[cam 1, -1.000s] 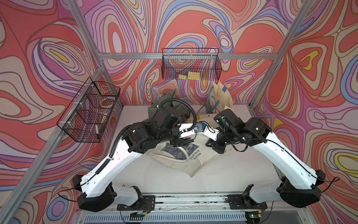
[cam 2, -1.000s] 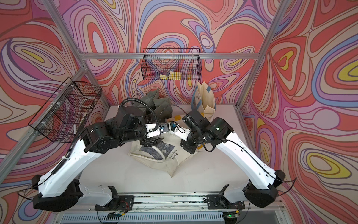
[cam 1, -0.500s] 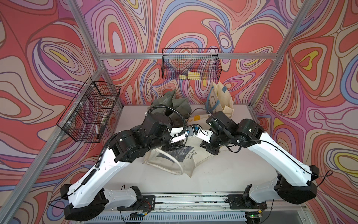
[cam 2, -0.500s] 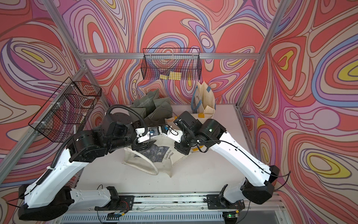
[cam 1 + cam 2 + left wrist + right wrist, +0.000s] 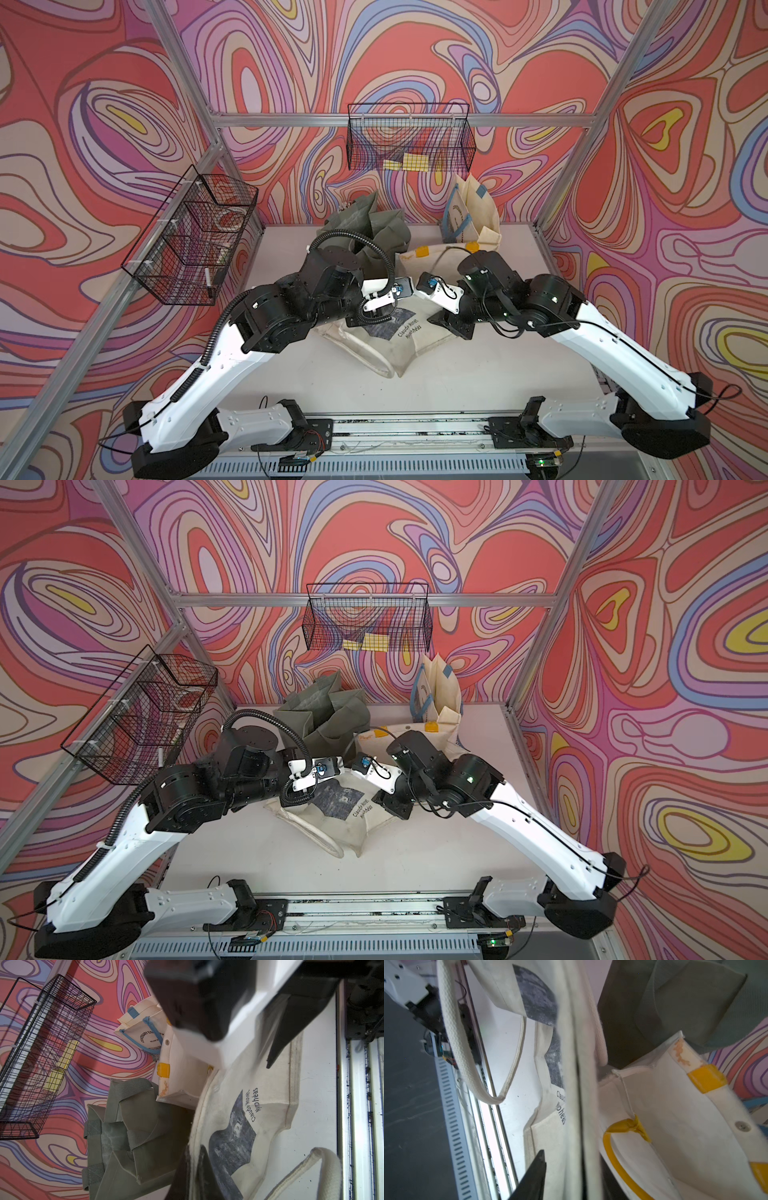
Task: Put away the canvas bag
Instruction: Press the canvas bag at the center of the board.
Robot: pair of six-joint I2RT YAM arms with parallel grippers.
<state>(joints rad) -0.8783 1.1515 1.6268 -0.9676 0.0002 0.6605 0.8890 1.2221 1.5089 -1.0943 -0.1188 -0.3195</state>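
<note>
One canvas bag (image 5: 401,338), three other bags (image 5: 384,226) (image 5: 467,216) (image 5: 424,259), two wire baskets (image 5: 409,143) (image 5: 193,241), two arms (image 5: 232,365) (image 5: 623,357)

Swirly red-purple walls (image 5: 395,62), aluminium frame (image 5: 291,119), white tabletop (image 5: 457,374), wire basket (image 5: 409,141) on back rail.

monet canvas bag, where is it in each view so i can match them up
Top view: Monet canvas bag lies centre, in front of the olive green bag.
Top view: bag centre, again in front of the olive green bag.
Left wrist: bag print up, beside the olive green bag.
Right wrist: bag close to the lens, print partly shown.
Shared landmark: the olive green bag.
</note>
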